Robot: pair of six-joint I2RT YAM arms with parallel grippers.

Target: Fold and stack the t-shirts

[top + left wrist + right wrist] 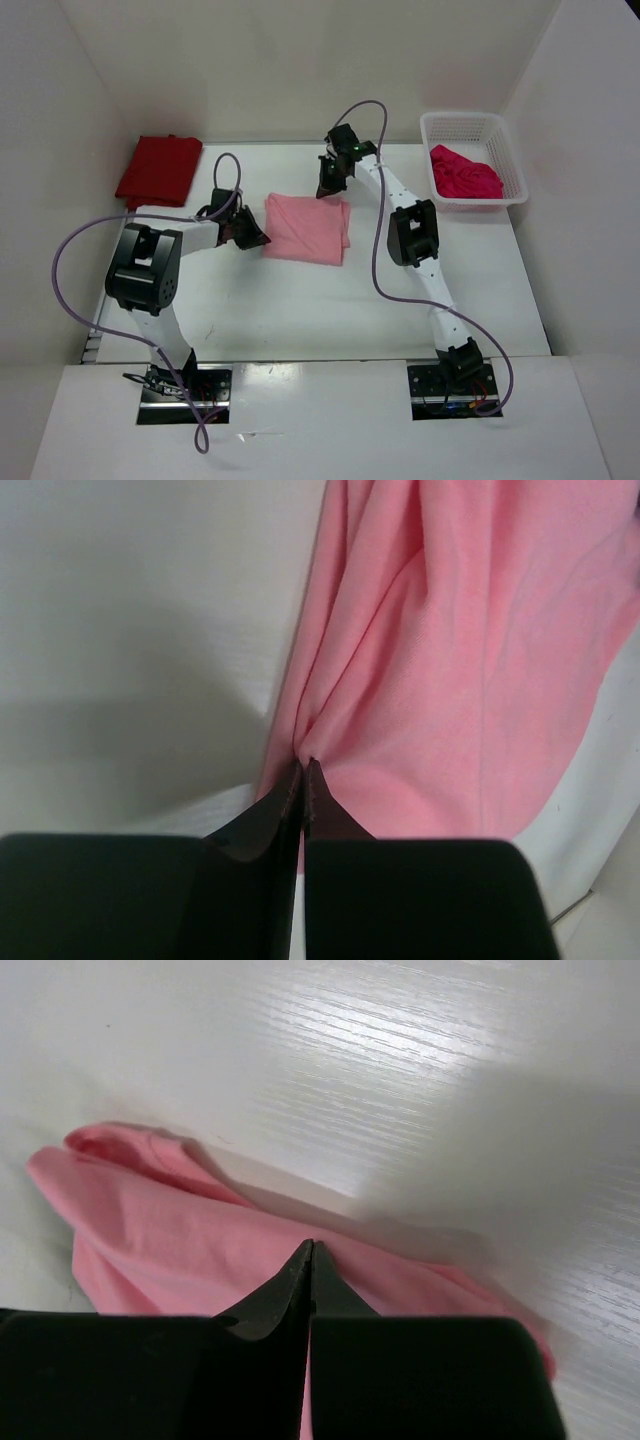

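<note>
We are working at the table [300, 310], where the basket [512, 150] at far right is holding a crimson shirt [465, 175], the pink shirt [308, 228] is lying mid-table and a red shirt [158, 168] is lying folded far left; our left gripper [303, 767] and right gripper [312, 1247] are both pinching the pink shirt's edges, jaws closed

Three t-shirts — dark red [158, 170], light pink [307, 228], crimson [465, 175] — one basket [462, 117], two arms [148, 268] [412, 234].

Plain dark red t-shirt [158, 170]; plain light pink t-shirt [308, 228]; plain crimson-pink t-shirt [465, 175]; white basket [480, 203] with grid pattern of holes; white table [300, 310], faint wood grain; purple cables [376, 250].
</note>
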